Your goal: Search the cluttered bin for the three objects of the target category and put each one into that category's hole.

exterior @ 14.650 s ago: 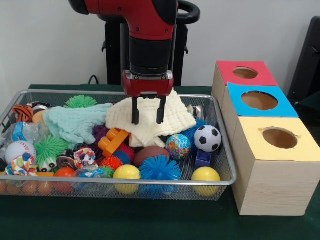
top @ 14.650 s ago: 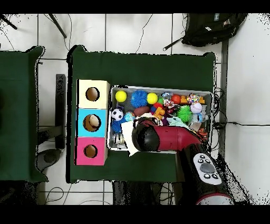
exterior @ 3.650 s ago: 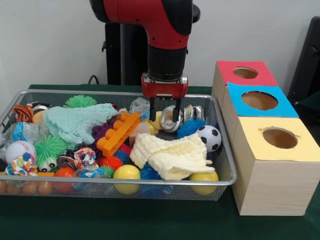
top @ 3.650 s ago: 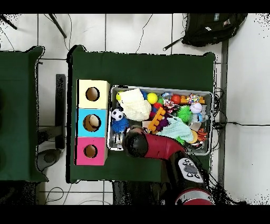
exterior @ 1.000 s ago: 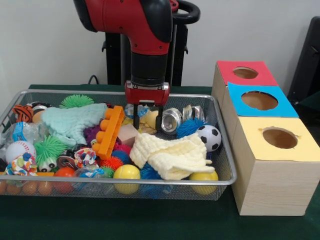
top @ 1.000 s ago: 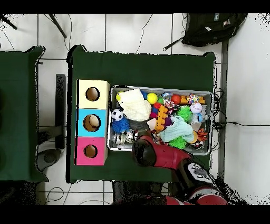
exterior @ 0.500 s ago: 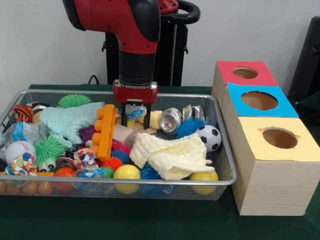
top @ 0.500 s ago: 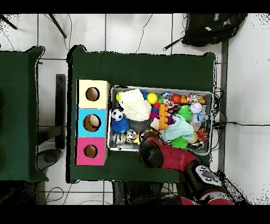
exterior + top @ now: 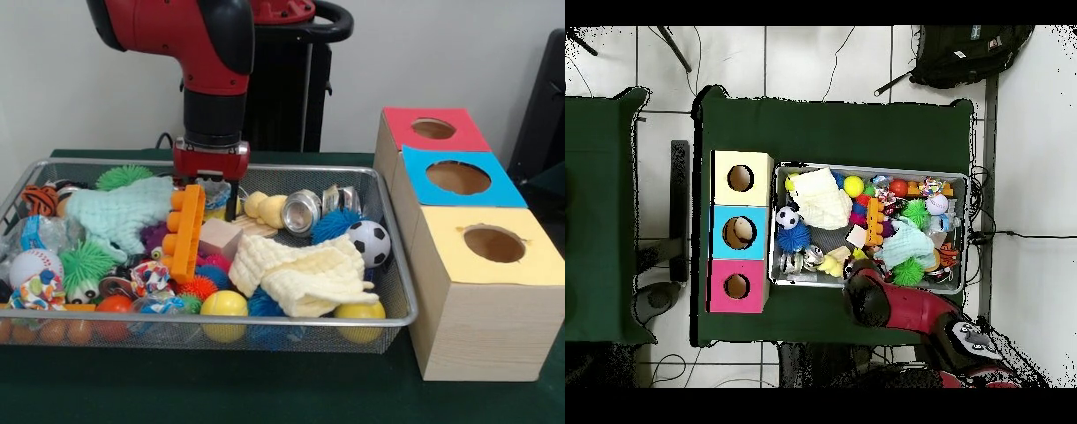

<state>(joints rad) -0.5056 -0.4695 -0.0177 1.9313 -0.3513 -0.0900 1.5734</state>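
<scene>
The wire-mesh bin (image 9: 221,322) is full of toys; it also shows in the overhead view (image 9: 865,168). One pale-yellow toy figure (image 9: 265,209) lies uncovered at the back middle of the bin, beside a silver can (image 9: 303,212). It shows overhead too (image 9: 833,262). No other such figure shows. My gripper (image 9: 210,201) hangs open and empty left of the figure, right behind an upright orange block (image 9: 187,231). Overhead, the arm (image 9: 890,302) hides the gripper.
A cream cloth (image 9: 305,269) lies at the front right of the bin, a mint cloth (image 9: 119,212) at the back left. A soccer ball (image 9: 366,243) sits near the right wall. Red (image 9: 433,128), blue (image 9: 457,177) and yellow (image 9: 494,243) boxes with holes stand right of the bin.
My gripper has moved left from above the pale-yellow figure to the orange block. The block now stands more upright and further left. The figure is now uncovered.
</scene>
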